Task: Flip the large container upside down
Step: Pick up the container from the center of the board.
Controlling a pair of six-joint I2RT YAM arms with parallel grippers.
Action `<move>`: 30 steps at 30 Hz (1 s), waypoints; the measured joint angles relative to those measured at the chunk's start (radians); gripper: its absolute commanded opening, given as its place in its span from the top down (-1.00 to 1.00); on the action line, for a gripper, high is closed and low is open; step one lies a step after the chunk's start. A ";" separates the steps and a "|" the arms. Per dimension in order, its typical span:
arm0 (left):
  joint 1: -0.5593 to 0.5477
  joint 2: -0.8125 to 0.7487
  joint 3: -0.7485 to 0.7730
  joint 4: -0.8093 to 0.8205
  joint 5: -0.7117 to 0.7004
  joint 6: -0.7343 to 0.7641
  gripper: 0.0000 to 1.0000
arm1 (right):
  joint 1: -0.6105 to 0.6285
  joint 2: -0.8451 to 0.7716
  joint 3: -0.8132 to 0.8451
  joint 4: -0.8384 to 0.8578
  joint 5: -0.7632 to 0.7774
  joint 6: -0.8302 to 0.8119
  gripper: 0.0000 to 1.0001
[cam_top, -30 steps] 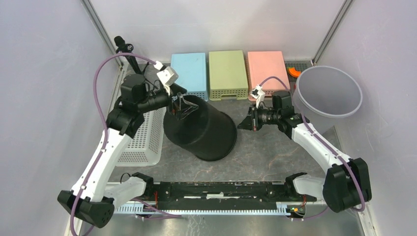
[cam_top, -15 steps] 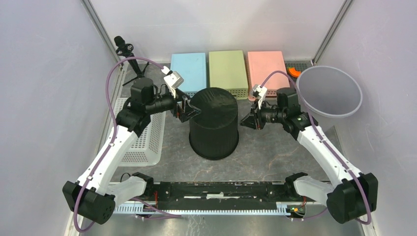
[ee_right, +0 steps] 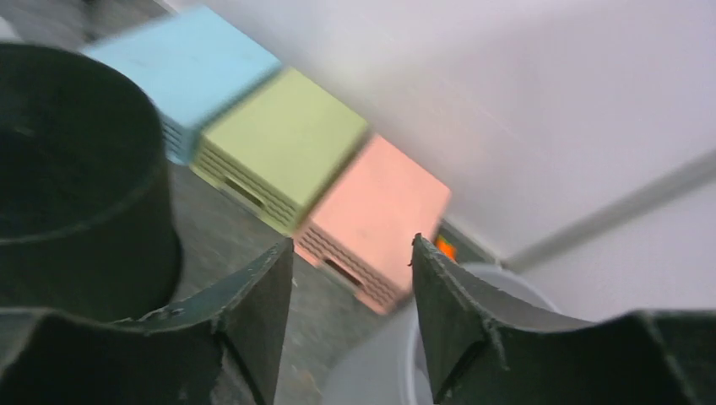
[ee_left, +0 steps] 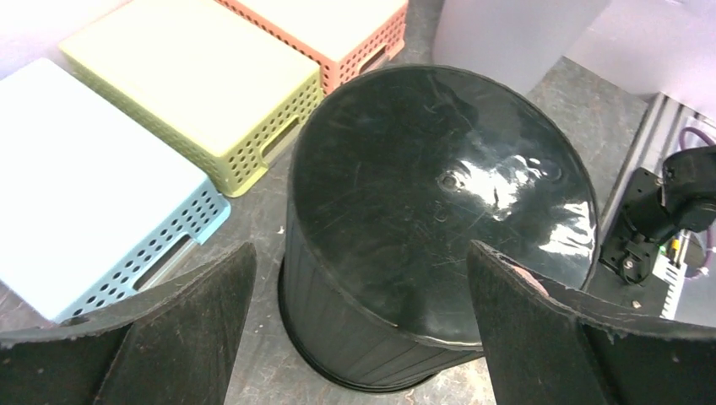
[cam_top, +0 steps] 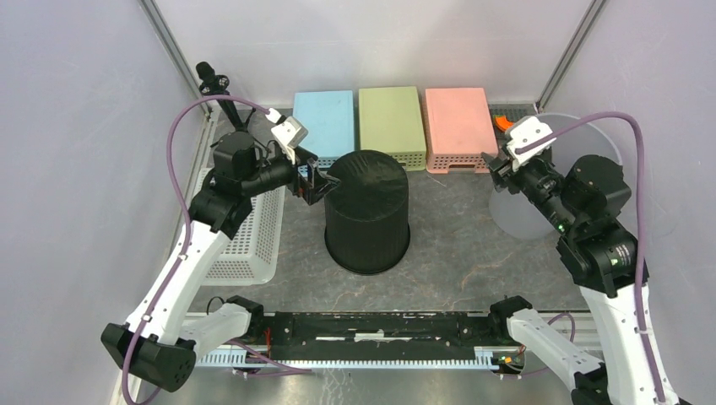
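Two arms were in frame from above. The left arm reached forward over the white perforated basket (cam_top: 245, 236), forearm level, with the left gripper (cam_top: 316, 182) just beside the upper left edge of the large container (cam_top: 368, 215). Its jaws stood wide apart and held nothing. The right arm was folded high, wrist turned toward the back wall. The right gripper (cam_top: 493, 164) sat near the right corner of the pink basket (cam_top: 456, 126), in front of the grey bin (cam_top: 515, 215) and well apart from the container. Its fingers were parted, with nothing between them.

The black container stood mid-table, rim down and closed base up, in front of the green basket (cam_top: 390, 122).

Only the left wrist view showed the base closely: glossy, scuffed, with a small centre dimple. The right wrist view was blurred. Neither wrist view showed the white basket.
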 measured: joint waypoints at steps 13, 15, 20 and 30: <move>0.008 -0.011 0.000 -0.013 -0.312 0.057 -0.99 | 0.000 0.006 -0.261 -0.175 0.367 -0.085 -0.36; 0.011 -0.008 0.002 -0.033 -0.365 0.066 -0.99 | -0.001 0.007 -0.281 -0.177 0.394 -0.085 -0.36; 0.017 0.035 0.031 -0.089 -0.480 0.108 -0.99 | -0.012 0.024 -0.280 -0.165 0.438 -0.090 -0.36; 0.060 0.095 0.032 -0.127 -0.565 0.170 -0.99 | -0.038 0.046 -0.234 -0.145 0.472 -0.122 -0.45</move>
